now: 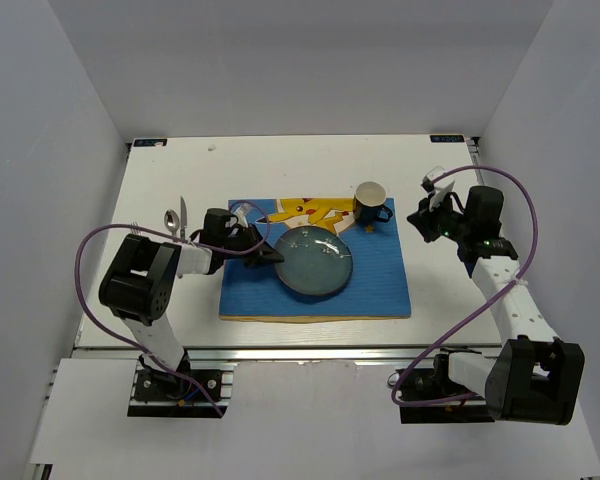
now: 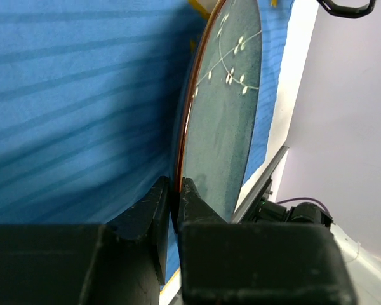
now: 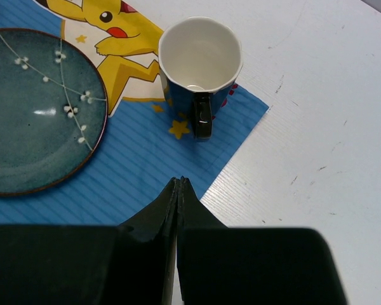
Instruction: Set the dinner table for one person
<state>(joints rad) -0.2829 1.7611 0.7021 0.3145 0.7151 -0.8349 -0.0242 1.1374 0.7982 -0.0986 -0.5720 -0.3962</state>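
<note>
Left fingers [image 2: 153, 213] are pinching the near rim of the teal plate [image 2: 223, 121], one pad above the rim and one below, so the left gripper [image 2: 175, 190] is clamping it at the plate's left edge. The plate is lying on the blue striped Pikachu placemat [image 1: 375, 290]; can't tell if the gripped rim is lifting off the cloth. Right gripper [image 3: 180, 182] is holding nothing, its fingers pressing together, and it is hovering above the placemat's right edge, pointing toward the dark mug [image 3: 200, 60]. The mug is sitting upright at the placemat's far right corner, handle facing the right gripper, just beside the plate but apart from it. Three silver utensils [image 1: 181, 214] are lying left of the placemat, by the left arm. The dinner table [image 1: 280, 165] is carrying all of it, aluminium rail along its near edge.
</note>
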